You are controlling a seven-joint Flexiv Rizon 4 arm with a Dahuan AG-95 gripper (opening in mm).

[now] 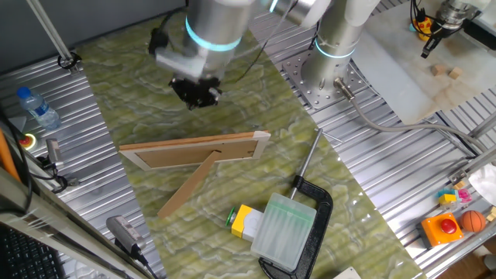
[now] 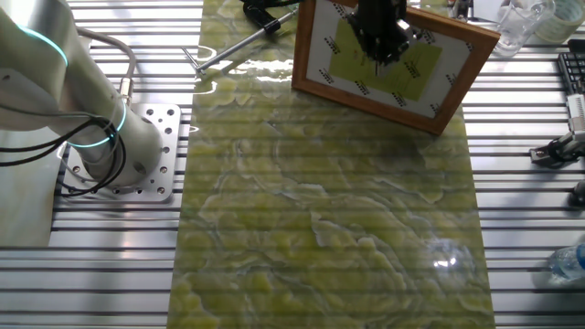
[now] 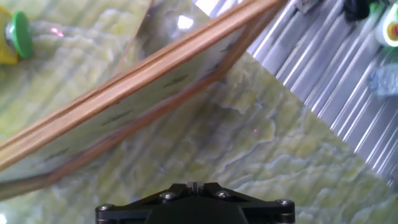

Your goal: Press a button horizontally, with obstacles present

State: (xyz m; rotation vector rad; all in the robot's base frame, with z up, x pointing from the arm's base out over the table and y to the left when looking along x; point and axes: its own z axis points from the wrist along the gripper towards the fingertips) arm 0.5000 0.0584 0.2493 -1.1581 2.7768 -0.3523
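**Approach stage: frame stands between my claw and the button**

One fixed view: I have the gripper (image 1: 197, 91) hanging above the mat, on the far side of the picture frame (image 1: 195, 149). The frame stands on edge, held up by its slanted prop strut (image 1: 188, 186), which runs down towards the button side. The button (image 1: 232, 219) sits beyond that, its green cap facing sideways out of the yellow body, which is joined to the translucent ribbed block (image 1: 284, 231). A black C-clamp (image 1: 311, 219) wraps around that block. So the button is well apart from my claw, with the frame between them. I judge that I am at the approach step; nothing has been pressed yet.

The other fixed view: the gripper (image 2: 380, 37) shows dark against the frame's (image 2: 393, 64) printed front. The button is hidden behind the frame here.

Hand view: the black gripper shows at the bottom edge, its fingertips meeting at the centre, so I can tell that the claw is closed. The frame (image 3: 134, 99) crosses diagonally, and the green cap (image 3: 20, 35) peeks in at the top left, past it.

Next move, as I judge it: go round or over the frame, avoid the strut, drop to cap height and push horizontally into the cap.
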